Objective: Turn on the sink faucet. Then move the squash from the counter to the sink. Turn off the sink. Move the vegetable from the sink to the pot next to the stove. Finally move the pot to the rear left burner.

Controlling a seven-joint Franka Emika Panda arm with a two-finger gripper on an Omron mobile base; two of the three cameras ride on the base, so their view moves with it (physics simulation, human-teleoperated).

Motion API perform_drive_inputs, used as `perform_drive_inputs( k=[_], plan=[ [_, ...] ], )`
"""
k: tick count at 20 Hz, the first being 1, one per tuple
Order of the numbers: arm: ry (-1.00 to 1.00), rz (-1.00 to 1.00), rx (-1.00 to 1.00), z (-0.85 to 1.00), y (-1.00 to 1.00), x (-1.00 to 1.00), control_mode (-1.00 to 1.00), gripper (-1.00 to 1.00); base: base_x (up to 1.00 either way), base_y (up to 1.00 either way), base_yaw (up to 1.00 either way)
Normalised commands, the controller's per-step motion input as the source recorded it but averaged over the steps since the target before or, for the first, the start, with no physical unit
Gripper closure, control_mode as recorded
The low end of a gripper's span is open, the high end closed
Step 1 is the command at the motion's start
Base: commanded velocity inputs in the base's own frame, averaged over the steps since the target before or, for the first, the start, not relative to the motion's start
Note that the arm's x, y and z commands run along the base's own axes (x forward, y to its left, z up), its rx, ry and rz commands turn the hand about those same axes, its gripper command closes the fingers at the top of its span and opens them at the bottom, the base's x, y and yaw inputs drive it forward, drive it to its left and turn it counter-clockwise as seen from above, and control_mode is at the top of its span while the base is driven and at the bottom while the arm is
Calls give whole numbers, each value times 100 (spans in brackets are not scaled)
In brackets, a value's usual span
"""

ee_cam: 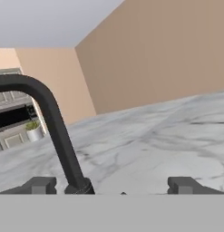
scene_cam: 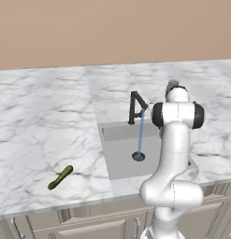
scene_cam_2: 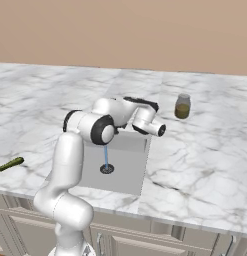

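Observation:
The black faucet (scene_cam: 135, 107) stands at the back edge of the sink (scene_cam: 124, 161), and a blue stream of water (scene_cam: 140, 133) runs from its spout down to the drain. A dark green, elongated squash (scene_cam: 60, 178) lies on the marble counter left of the sink, near the front edge; it also appears as the squash (scene_cam_2: 9, 164) at the left border of the right base view. In the hand view my gripper (ee_cam: 113, 186) is open and empty, with the faucet's curved pipe (ee_cam: 54, 122) close by, just inside the left fingertip (ee_cam: 40, 185).
A glass jar (scene_cam_2: 182, 106) with brownish contents stands on the counter behind and right of the sink. My arm's elbow hangs over the basin's right side. Marble counter stretches to both sides, with the wall behind it.

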Motion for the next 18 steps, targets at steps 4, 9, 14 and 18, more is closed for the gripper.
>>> perform_drive_inputs(
  k=[4,9,14,18],
  plan=[
    [0,-3,0,28,-13,-34,-100,-100,0,0,0],
    [0,-4,0,28,-13,-44,-100,-100,0,0,0],
    [-2,-2,0,20,-5,-71,-100,-100,0,0,0],
    [-3,-1,0,18,0,-87,-100,-100,0,0,0]
  ],
)
